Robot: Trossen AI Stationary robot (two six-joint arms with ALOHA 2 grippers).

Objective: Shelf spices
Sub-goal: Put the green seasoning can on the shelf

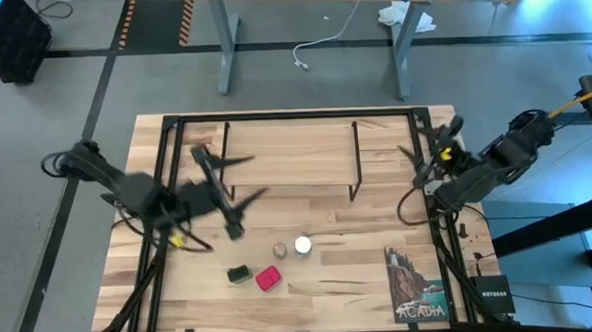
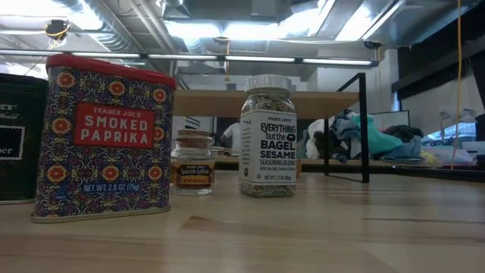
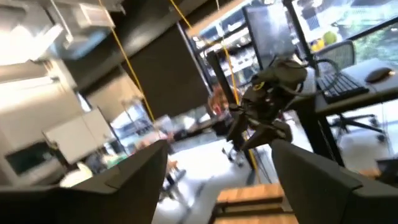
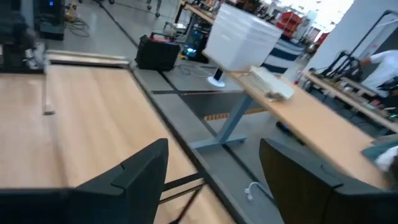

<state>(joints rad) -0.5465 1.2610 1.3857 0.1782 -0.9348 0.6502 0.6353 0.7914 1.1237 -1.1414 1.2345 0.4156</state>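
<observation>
Four spices stand in the near middle of the table: a dark square tin, a red square tin, a tiny tan jar and a white-capped clear jar. The low view shows them close up: red paprika tin, dark tin, small saffron jar and sesame jar. The light-wood shelf stands on black wire legs at the table's far middle. My left gripper is open and blurred by the shelf's left end, raised. My right gripper is open beside the shelf's right end.
An "Acadia" booklet lies at the near right of the table, with a dark Netgear box on the corner outside the right rail. Black frame rails run along both table sides. Bare wood lies between the shelf and the spices.
</observation>
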